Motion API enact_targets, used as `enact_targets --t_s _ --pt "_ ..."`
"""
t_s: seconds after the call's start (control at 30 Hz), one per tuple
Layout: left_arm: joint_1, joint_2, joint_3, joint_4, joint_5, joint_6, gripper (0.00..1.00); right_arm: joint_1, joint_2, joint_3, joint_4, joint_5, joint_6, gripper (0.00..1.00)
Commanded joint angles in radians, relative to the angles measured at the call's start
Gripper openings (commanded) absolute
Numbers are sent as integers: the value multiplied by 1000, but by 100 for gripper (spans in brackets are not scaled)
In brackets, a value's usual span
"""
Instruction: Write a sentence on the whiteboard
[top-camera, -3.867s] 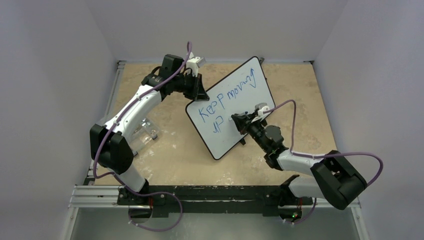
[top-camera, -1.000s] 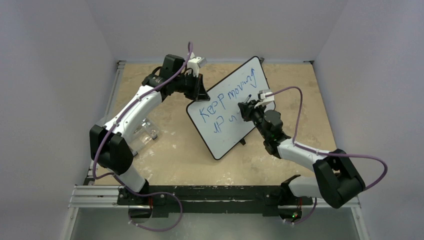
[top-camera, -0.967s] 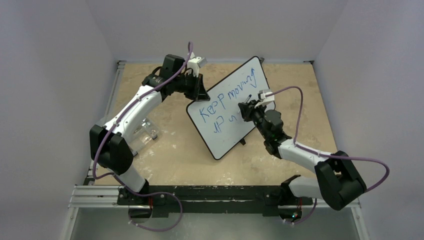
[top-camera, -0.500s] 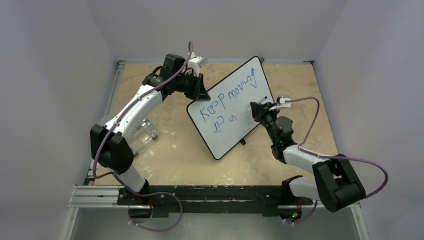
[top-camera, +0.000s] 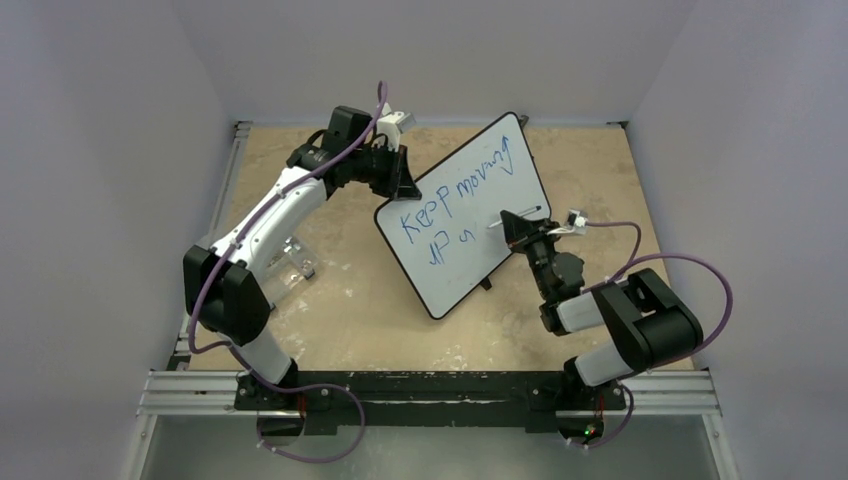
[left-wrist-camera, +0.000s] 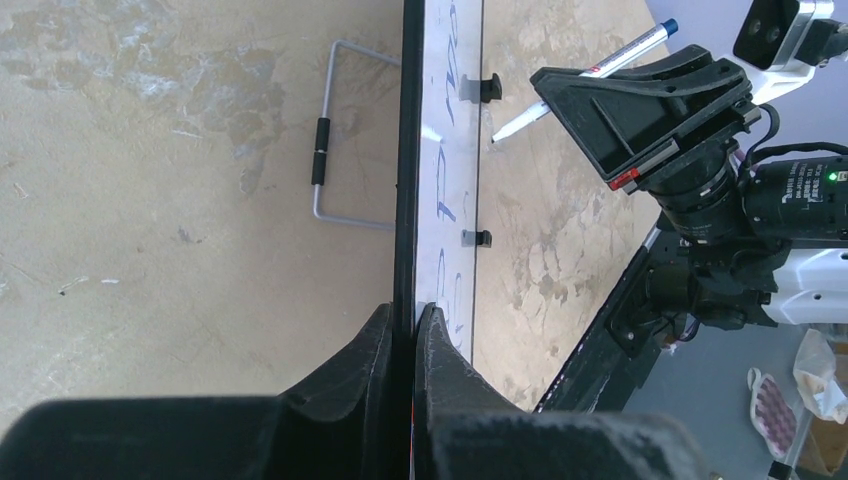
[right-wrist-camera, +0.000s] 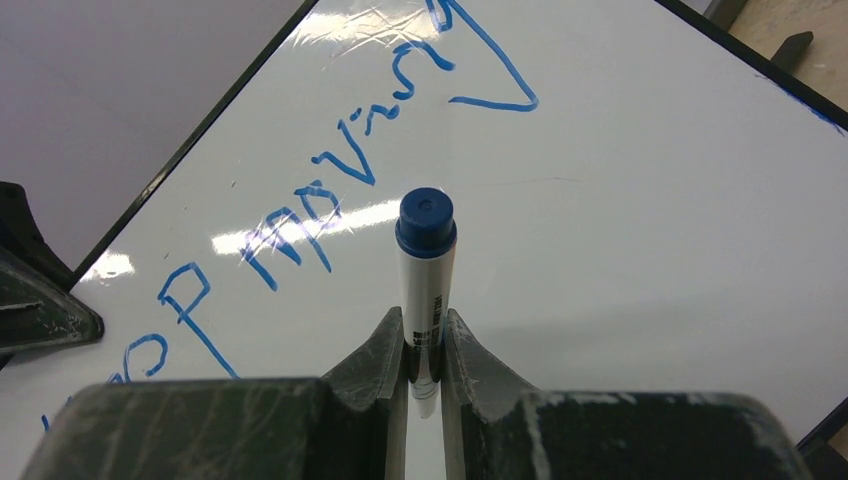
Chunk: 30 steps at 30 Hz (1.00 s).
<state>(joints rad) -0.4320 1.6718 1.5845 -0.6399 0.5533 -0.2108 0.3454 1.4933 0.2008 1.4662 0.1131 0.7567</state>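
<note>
The whiteboard (top-camera: 468, 272) stands tilted on its feet in the middle of the table. Blue letters (top-camera: 455, 193) read "Keep moving", with a short second line (top-camera: 445, 245) below. My left gripper (top-camera: 401, 188) is shut on the board's upper left rim (left-wrist-camera: 405, 200); the fingers (left-wrist-camera: 437, 345) clamp it edge-on. My right gripper (top-camera: 514, 228) is shut on a white marker with a blue end (right-wrist-camera: 426, 262), over the board's right half (right-wrist-camera: 640, 230). In the left wrist view the marker's (left-wrist-camera: 590, 74) white tip is clear of the board face, with a visible gap.
A clear plastic holder (top-camera: 290, 262) sits on the table left of the board. A wire stand (left-wrist-camera: 322, 150) lies on the table behind the board. Grey walls enclose the table on three sides. My left gripper's body (right-wrist-camera: 30, 290) shows at the board's left edge.
A small "u" has appeared after "up" on the second line. My right gripper has moved with the marker from the second line toward the board's right edge. The left gripper keeps holding the rim.
</note>
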Motion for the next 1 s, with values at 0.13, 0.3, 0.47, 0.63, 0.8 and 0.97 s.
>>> enact_targets --t_s 0.13,0.3,0.47,0.63,0.8,0.97 --pt "17 37 8 -112 -246 64 0 -4 74 12 356 55 50 0" --pt "18 37 8 -115 -252 66 0 -4 95 46 358 64 46 0" --pt "18 38 9 -116 -251 67 0 -5 89 69 358 71 35 0" --pt "18 37 10 -116 -252 67 0 -4 95 92 358 68 32 0" --pt "18 37 9 -116 -251 67 0 -5 111 115 358 72 26 0" --pt "18 37 9 -116 -250 67 0 -6 144 144 358 70 25 0"
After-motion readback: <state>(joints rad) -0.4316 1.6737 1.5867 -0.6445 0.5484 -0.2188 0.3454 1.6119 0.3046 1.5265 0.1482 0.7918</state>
